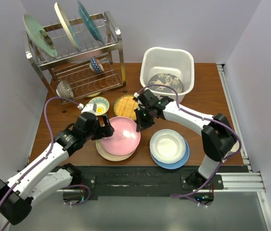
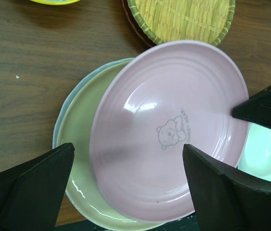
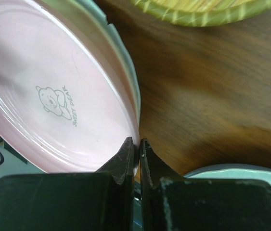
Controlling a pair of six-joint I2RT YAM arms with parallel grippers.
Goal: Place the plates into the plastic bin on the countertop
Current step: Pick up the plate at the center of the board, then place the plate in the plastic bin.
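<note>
Pink plate (image 1: 121, 137), printed with a small bear, sits at the middle of the counter (image 1: 207, 106) on top of a cream plate (image 1: 107, 155); its right side appears slightly raised. You see the right end effector (image 1: 141, 121) closed narrow on that right rim, the thin edge pinched between its fingers (image 3: 121, 163). The left end effector (image 1: 102, 129) stands wide at the plate's left rim and holds nothing, with one finger to each side in its wrist view. The plastic bin (image 1: 189, 65) lies beyond the right end effector, farther from the arm bases and a little to the right, so the right arm is the nearer carrier. Being round, the plate offers no long axis; the carry will likely turn on clearing the bin's near wall. Inside the bin you find one grey plate (image 1: 164, 82) with a pale pattern, lying flat. Outside it lie a yellow woven plate (image 1: 125, 107) and a white plate (image 1: 168, 144) stacked on a blue plate (image 1: 182, 160). More plates stand on edge in the dish rack (image 1: 121, 57).
</note>
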